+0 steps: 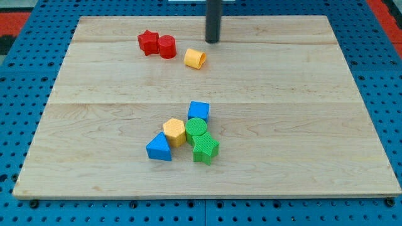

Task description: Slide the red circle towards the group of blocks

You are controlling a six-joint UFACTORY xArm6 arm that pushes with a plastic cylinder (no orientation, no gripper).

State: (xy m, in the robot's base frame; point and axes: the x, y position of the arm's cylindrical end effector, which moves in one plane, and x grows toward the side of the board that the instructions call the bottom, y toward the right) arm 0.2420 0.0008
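The red circle (167, 47) lies near the view's top left, touching a red star (149, 42) on its left. A yellow cylinder (195, 58) lies just to its right. My tip (213, 41) stands near the view's top, to the right of the red circle and just above right of the yellow cylinder, touching neither. The group sits low in the middle: a blue cube (199, 112), a green circle (196, 129), a yellow hexagon (174, 132), a green star (205, 149) and a blue triangle (159, 148).
The wooden board (314, 125) lies on a blue pegboard surface (383, 75) that surrounds it on all sides.
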